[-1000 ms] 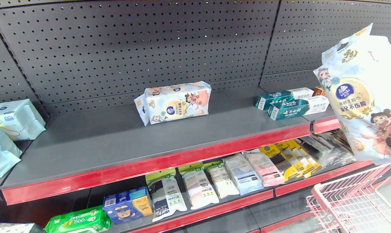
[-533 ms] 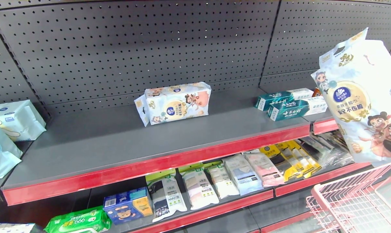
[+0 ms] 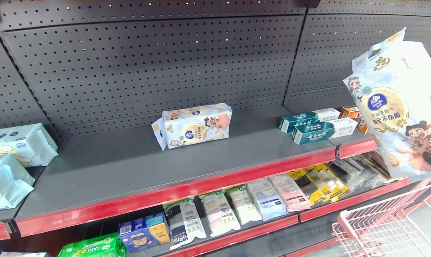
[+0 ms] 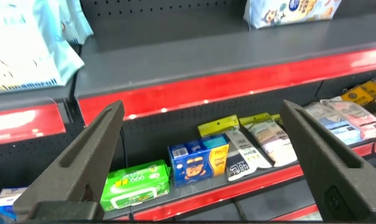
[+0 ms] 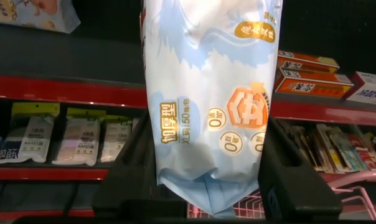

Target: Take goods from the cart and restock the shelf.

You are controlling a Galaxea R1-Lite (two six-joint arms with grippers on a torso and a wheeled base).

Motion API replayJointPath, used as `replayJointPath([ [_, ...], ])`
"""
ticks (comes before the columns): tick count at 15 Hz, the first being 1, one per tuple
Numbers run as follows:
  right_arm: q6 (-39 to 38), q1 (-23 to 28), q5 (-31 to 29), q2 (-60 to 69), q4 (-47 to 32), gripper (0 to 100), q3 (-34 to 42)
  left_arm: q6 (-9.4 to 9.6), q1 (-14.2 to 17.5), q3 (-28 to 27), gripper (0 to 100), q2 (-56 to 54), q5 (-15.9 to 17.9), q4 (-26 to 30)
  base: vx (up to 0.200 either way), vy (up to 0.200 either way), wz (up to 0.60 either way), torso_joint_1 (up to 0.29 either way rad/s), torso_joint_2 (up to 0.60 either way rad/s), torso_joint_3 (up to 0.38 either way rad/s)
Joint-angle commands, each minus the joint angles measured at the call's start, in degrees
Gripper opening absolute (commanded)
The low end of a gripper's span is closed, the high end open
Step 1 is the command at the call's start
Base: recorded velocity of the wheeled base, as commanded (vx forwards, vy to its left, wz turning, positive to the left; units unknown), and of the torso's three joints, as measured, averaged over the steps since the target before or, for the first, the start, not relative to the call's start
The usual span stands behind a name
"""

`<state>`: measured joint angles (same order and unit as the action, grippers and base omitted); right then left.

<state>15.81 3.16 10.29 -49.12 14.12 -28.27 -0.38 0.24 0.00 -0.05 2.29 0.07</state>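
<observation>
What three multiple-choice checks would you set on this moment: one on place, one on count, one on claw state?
1. Where is the small tissue pack?
A. on the upper shelf
B. on the floor
C. hung on the pegboard

2. How many teal boxes lie on the upper shelf?
A. one
B. two
C. four

3. The right claw is:
A. open, empty
B. shut on the large tissue pack
C. shut on a teal box

Answers:
1 A, it stands near the shelf's middle.
2 B, a pair lies side by side.
3 B, its fingers clamp the pack's sides.
</observation>
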Motion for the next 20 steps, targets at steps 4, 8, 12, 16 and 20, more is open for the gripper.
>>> replayJointPath([
  [4, 0.10, 0.01, -0.01, -1.68, 0.12, 0, -0.38, -0.06, 0.02, -0.09, 100, 0.05, -0.01, 0.01, 0.000, 0.000, 0.00, 0.090, -0.19, -0.098],
  [8, 2.12, 0.09, -0.09, -2.92, 0.56, 0, -0.56, -0.06, 0.02, 0.00, 100, 0.05, -0.01, 0.01, 0.000, 0.000, 0.15, 0.001, 0.00, -0.003],
  [12, 2.12, 0.09, -0.09, -2.92, 0.47, 0, -1.00, -0.06, 0.02, -0.09, 100, 0.05, -0.01, 0.01, 0.000, 0.000, 0.60, 0.001, 0.00, 0.000],
  [16, 2.12, 0.45, -0.18, -2.12, 0.47, 0, -0.82, 0.03, 0.02, -0.09, 100, 0.05, -0.01, 0.01, 0.000, 0.000, 0.00, 0.000, 0.00, 0.000],
  [20, 2.12, 2.03, -0.80, -0.19, 0.47, 0, -0.12, 0.29, 0.28, -0.09, 100, 0.93, -0.45, 0.01, 0.000, 0.000, 0.00, 0.000, 0.00, 0.000],
])
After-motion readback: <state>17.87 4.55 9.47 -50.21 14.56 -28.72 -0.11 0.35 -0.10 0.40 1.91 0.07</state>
